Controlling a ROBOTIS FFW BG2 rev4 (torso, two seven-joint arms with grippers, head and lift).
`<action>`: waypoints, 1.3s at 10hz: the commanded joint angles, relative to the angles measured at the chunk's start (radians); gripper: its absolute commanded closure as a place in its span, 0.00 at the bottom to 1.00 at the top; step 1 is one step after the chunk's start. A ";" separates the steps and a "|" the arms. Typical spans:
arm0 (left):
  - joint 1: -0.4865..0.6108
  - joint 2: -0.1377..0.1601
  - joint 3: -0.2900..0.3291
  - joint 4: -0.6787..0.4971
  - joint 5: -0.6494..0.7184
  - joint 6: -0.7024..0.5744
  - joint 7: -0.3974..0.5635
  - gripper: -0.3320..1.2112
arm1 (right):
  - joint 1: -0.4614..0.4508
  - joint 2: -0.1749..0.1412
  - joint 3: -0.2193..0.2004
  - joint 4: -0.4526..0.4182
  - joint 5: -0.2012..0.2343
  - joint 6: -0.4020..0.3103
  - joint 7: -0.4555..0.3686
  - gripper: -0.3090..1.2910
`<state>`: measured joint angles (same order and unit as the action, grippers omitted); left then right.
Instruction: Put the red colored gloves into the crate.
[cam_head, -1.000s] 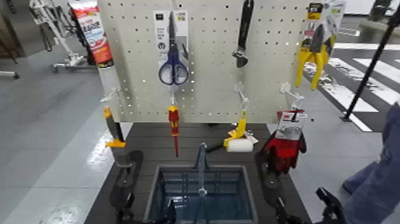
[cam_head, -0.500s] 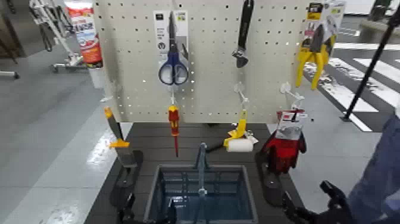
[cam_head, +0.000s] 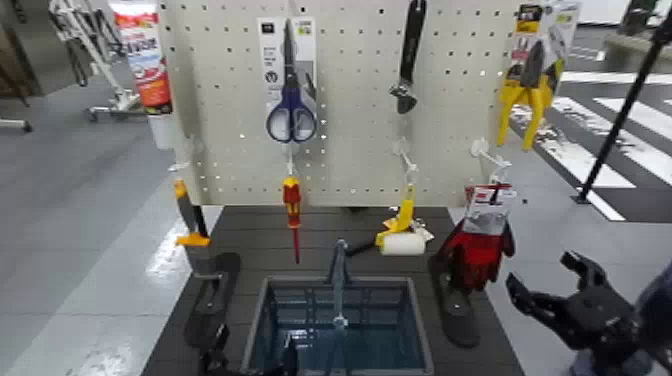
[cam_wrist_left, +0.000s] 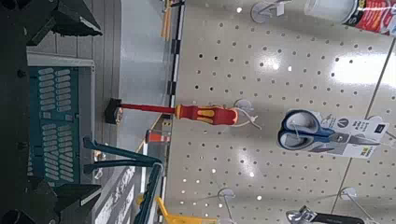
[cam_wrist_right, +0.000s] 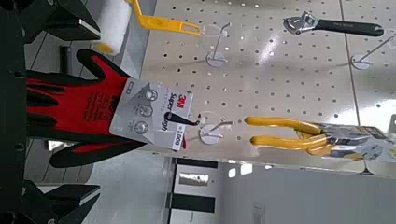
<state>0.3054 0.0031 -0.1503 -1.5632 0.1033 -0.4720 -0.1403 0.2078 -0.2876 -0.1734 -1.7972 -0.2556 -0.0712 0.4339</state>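
Note:
The red colored gloves (cam_head: 478, 250), with black fingertips and a white-and-red card on top, hang from a peg at the right of the pegboard. In the right wrist view the gloves (cam_wrist_right: 79, 103) fill the gap straight ahead of my fingers. My right gripper (cam_head: 553, 283) is raised just to the right of them, open, not touching. The crate (cam_head: 340, 290), blue-grey with an upright centre handle, sits on the dark table below the board. My left gripper (cam_wrist_left: 75, 107) stays low by the crate's near left side, open and holding nothing.
Blue scissors (cam_head: 290, 110), a black wrench (cam_head: 408, 60), yellow pliers (cam_head: 528, 90), a red-and-yellow screwdriver (cam_head: 292, 205), a yellow-handled roller (cam_head: 402, 238) and an orange-handled tool (cam_head: 190, 220) hang on the pegboard (cam_head: 350, 150). A person's blue sleeve (cam_head: 662, 300) shows at the right edge.
My right gripper has moved from the bottom right corner toward the gloves. The person in blue at the right has drawn back. The gloves and crate stay put.

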 joint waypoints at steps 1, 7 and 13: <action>-0.005 -0.089 0.000 0.003 0.006 0.003 -0.005 0.29 | -0.133 -0.053 0.002 0.111 -0.039 0.054 0.077 0.28; -0.009 -0.094 0.003 0.003 0.007 0.009 -0.022 0.29 | -0.347 -0.142 0.101 0.345 -0.142 0.047 0.200 0.30; -0.015 -0.100 -0.002 0.008 0.007 0.009 -0.030 0.29 | -0.496 -0.177 0.210 0.498 -0.172 0.050 0.315 0.28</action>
<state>0.2910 0.0031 -0.1511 -1.5562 0.1104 -0.4633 -0.1709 -0.2781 -0.4641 0.0286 -1.3128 -0.4270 -0.0217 0.7486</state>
